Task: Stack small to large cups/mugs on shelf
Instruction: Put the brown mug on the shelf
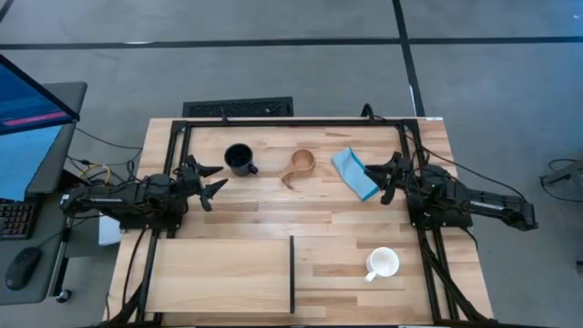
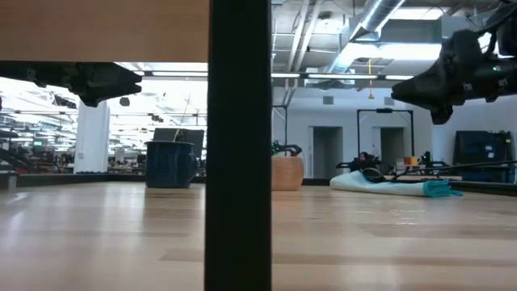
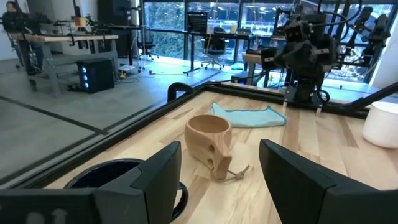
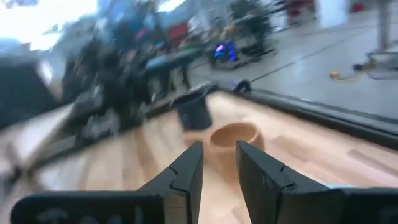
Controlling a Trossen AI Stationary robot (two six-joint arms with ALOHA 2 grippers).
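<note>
1. On the table, the black mug (image 1: 239, 158) sits at 11 o'clock, the wooden cup (image 1: 301, 164) at 12, the white mug (image 1: 383, 263) at 4.
2. The shelf (image 1: 219, 273) lies at 7.
3. The left gripper (image 1: 211, 180) is spread wide, holding nothing.
4. The right gripper (image 1: 375, 180) is partly apart, holding nothing.

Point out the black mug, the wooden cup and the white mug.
black mug (image 1: 239, 158), high view, on its dark inside.
wooden cup (image 1: 302, 162), high view, on its bowl.
white mug (image 1: 384, 262), high view, on its opening.

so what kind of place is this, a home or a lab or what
Most likely a robotics lab or open workshop, not a home. Two arms are mounted at a butcher-block table framed by black rails, a computer monitor stands beside it, and beyond are workbenches, office chairs and exposed ceiling ducts.
</note>
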